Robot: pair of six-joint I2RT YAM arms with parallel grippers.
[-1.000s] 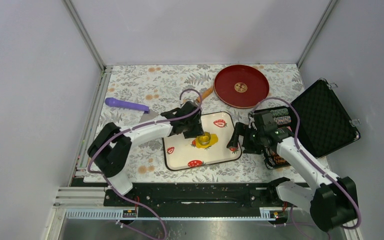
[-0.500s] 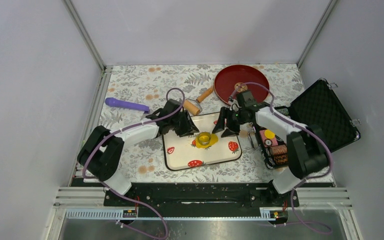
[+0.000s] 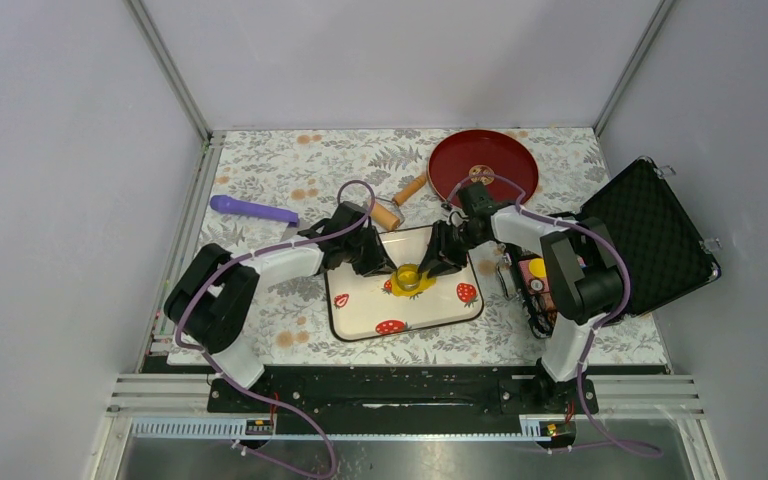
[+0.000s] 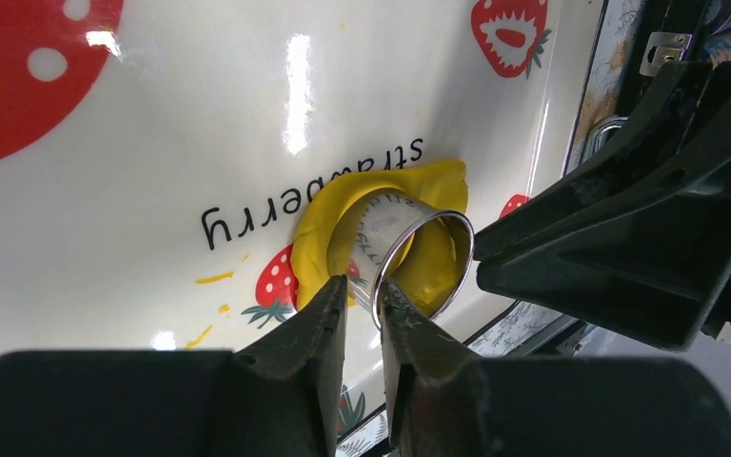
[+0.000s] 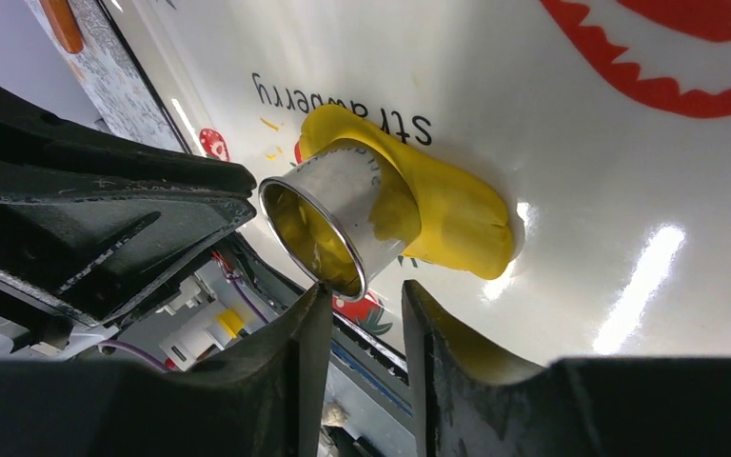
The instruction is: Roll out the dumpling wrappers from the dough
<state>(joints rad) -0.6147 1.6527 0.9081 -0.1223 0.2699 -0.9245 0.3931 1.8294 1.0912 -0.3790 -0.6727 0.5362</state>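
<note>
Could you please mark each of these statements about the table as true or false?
1. The round metal cutter stands on the soft yellow dough, on the strawberry-printed white tray. True.
2. The purple-handled tool lies on the tray. False: it lies on the floral tablecloth, left of the tray.
3. The left gripper has a finger on either side of the cutter's wall. True.
4. The dough sits on the round red plate. False: it is on the tray.
5. The black foam-lined case is closed. False: it lies open.
</note>
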